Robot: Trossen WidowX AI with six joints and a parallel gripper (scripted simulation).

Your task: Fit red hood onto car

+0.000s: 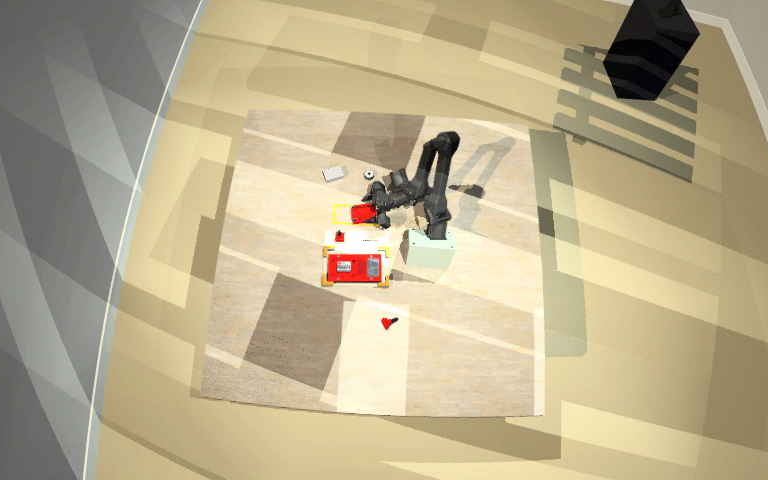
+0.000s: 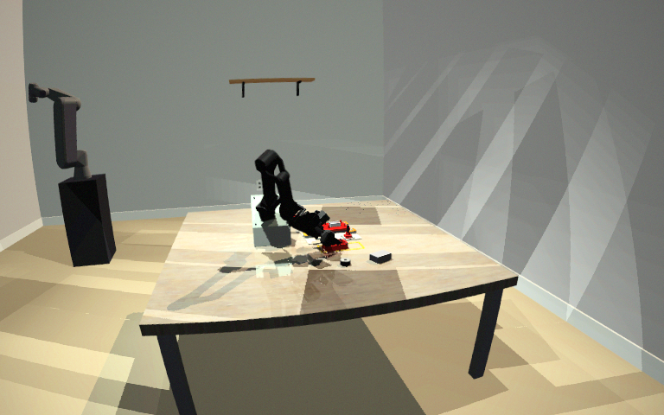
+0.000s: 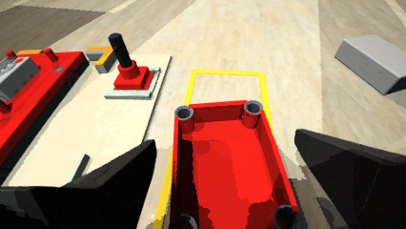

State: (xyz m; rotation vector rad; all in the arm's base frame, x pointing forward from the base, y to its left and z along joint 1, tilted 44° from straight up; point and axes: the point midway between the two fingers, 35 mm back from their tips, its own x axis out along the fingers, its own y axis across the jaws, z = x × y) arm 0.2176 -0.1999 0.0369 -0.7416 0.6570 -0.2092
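Hood of the toy car (image 1: 362,214) (image 2: 335,245) (image 3: 229,162), bright red, seen from above beside the jig (image 1: 385,281), partly inside a yellow outline (image 1: 334,214) (image 2: 363,245) (image 3: 229,72) on the table. In the exterior view it lies low beneath the black gripper (image 2: 331,240) (image 3: 225,138). The wrist view shows an open, shallow shell, hollow side up, with grey-rimmed round corner bosses; the jaws stand wide apart, one either side, holding nothing.
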